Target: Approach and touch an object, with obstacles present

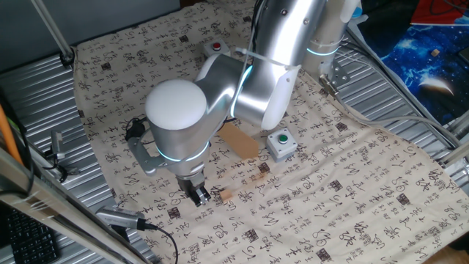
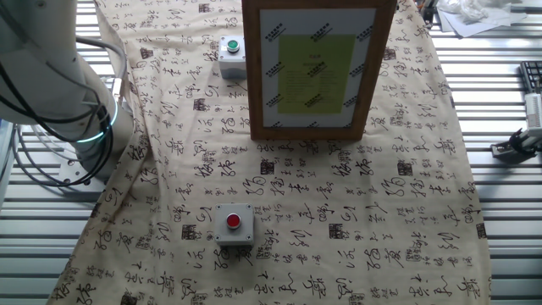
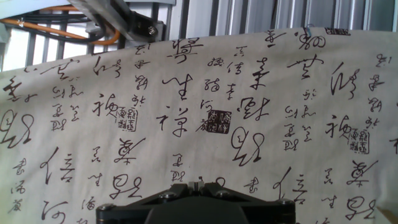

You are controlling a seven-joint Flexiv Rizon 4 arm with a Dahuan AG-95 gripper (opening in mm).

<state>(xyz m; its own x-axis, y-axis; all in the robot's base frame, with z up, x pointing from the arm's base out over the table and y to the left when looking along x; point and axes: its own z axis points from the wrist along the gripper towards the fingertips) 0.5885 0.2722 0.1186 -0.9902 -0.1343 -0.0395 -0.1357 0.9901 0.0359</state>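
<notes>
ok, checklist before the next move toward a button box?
1. Gripper touching nothing, low over cloth: ok.
2. Jaws open or shut: shut.
3. Green box upright and untouched: ok.
4. Straight line from gripper to green box free of the board: not ok. In one fixed view the board stands just beside the box on the gripper's side, so probably go around.
5. Red box in the open, nothing leaning on it: ok.
6. Either box in hand view: not ok, cloth, table slats and cables show.
</notes>
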